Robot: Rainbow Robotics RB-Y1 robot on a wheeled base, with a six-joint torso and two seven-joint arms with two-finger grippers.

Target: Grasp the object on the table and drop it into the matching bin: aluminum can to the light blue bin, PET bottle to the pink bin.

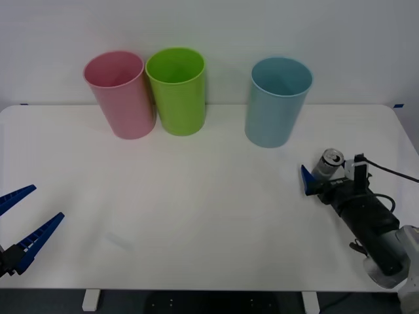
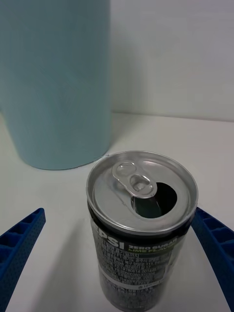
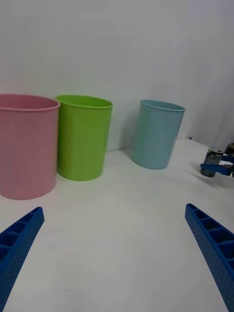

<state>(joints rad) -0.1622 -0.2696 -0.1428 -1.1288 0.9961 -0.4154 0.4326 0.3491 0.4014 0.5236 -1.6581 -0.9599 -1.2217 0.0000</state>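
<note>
The aluminum can [image 1: 330, 162], silver-topped with a dark label and an opened pull-tab, stands upright on the white table [image 1: 196, 209] at the right. My right gripper [image 1: 322, 175] is open around it. In the right wrist view the can [image 2: 141, 204] sits between the blue fingers [image 2: 22, 243], with a gap on one side and the other finger close to its wall. The light blue bin [image 1: 278, 101] stands just behind the can, and the pink bin [image 1: 121, 95] is at the far left of the row. My left gripper [image 1: 23, 226] hangs open at the table's front left corner.
A lime green bin [image 1: 177, 91] stands right beside the pink one. A black cable [image 1: 393, 171] runs from the right wrist toward the table's right edge. Open tabletop lies between the bins and the front edge.
</note>
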